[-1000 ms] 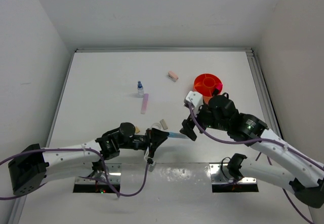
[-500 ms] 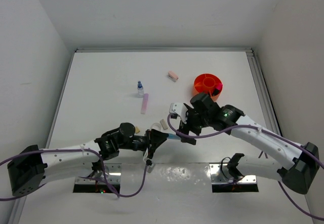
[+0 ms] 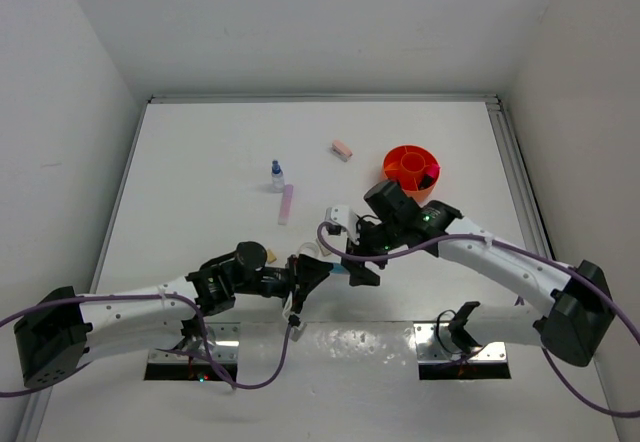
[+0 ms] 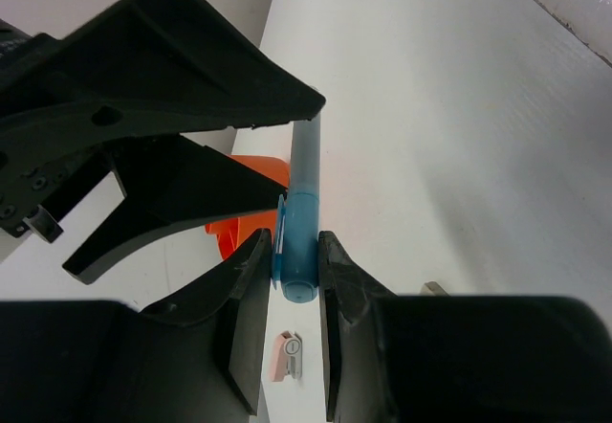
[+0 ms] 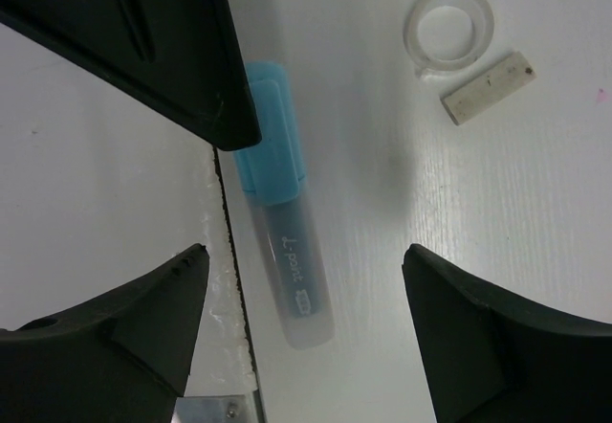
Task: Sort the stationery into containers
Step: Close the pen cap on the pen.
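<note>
My left gripper (image 4: 292, 251) is shut on the capped end of a light blue tube (image 4: 298, 232), holding it well above the table near the front edge (image 3: 338, 269). My right gripper (image 5: 304, 260) is open, and its black fingers (image 5: 153, 318) stand either side of the tube's (image 5: 287, 260) clear free end without touching it. The round orange container (image 3: 410, 169) stands at the back right. A clear tape ring (image 5: 449, 31) and a beige eraser (image 5: 488, 88) lie on the table beyond the tube.
A blue-capped small bottle (image 3: 277, 174) and a pale pink stick (image 3: 286, 204) lie left of centre. A pink eraser (image 3: 342, 150) sits left of the orange container, and a tan block (image 3: 270, 255) is beside my left wrist. A raised rail (image 3: 505, 152) edges the table's right side.
My right arm has swung left from beside the orange container to the blue tube, and its open jaws now straddle the free end. The left gripper has kept still with the tube.
</note>
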You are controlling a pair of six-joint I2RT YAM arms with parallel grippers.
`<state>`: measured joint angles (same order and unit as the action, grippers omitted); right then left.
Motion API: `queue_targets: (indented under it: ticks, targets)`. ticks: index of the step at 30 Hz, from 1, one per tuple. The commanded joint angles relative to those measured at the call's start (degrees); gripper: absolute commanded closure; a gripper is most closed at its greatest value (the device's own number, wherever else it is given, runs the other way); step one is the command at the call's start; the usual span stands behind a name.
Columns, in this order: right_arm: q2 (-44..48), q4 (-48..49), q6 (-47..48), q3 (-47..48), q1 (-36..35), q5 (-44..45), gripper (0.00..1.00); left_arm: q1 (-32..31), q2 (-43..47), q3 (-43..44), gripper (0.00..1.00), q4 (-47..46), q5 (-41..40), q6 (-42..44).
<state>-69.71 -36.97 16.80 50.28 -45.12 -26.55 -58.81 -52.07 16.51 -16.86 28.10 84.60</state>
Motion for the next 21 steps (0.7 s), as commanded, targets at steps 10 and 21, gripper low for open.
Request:
queue_targets:
  ticks: [10, 21]
  targets:
    - [-2.9, 4.2, -0.3, -2.0, 0.9, -3.2, 0.37, 0.0, 2.5, 3.0, 1.0, -0.5, 2.6, -0.3]
    - [-3.8, 3.9, -3.3, 2.1, -1.5, -3.6, 0.63, -0.3, 2.6, 3.9, 1.0, 1.1, 4.9, 1.7]
